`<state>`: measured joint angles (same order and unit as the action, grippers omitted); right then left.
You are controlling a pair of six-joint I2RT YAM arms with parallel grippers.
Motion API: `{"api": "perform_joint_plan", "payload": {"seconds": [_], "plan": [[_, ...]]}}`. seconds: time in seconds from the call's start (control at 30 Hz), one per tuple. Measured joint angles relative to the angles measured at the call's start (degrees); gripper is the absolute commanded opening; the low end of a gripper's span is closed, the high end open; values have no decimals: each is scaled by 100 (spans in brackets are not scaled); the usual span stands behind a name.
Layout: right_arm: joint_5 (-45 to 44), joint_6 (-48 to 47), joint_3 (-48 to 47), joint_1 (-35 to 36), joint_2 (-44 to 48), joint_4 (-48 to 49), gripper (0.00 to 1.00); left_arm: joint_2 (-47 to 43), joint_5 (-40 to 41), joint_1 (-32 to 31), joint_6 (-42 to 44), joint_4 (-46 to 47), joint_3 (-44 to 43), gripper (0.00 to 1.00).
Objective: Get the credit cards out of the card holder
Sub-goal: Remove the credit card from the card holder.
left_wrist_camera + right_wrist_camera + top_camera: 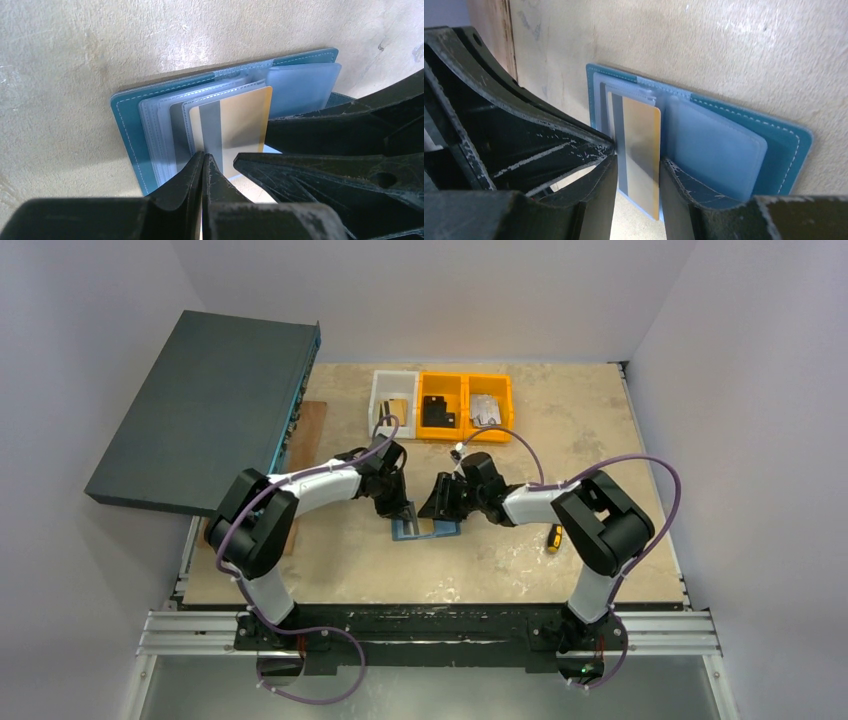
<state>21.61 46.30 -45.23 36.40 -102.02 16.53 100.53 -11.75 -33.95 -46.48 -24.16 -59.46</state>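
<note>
The card holder point(440, 531) lies open on the table, teal outside point(125, 125) with pale clear sleeves inside point(714, 145). A gold-tan credit card point(240, 125) with a grey stripe sticks out of a left-hand sleeve, its free end over the holder's middle. My right gripper point(638, 167) is part open across this card's width point(641, 140), one finger on each long edge. My left gripper point(204, 156) is shut, its tips resting at the sleeves beside the card's striped side. A silvery-grey card point(179, 135) shows inside a sleeve to the left. In the top view, left gripper point(398, 510) and right gripper point(437, 510) meet over the holder.
A large dark teal flat box point(200, 410) leans at the back left over a wooden board point(308, 430). A white bin point(378, 400) and orange bins point(465, 380) stand at the back. A small yellow and black object point(552, 537) lies right of the holder.
</note>
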Motion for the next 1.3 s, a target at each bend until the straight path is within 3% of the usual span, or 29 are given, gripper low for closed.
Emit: {"api": "perform_joint_plan", "payload": {"seconds": [0.47,0.87,1.3], "plan": [[804,282,734,-7,149,846,36,-487,-162,-74,-249,297,719,0],[1174,1095,1261,-170,-140,2116,26,-496,-162,-85,-254,289,730,0],[1541,1923,1534,-350,-691,3427,21,-496,-149,-90,-249,267,723,0]]}}
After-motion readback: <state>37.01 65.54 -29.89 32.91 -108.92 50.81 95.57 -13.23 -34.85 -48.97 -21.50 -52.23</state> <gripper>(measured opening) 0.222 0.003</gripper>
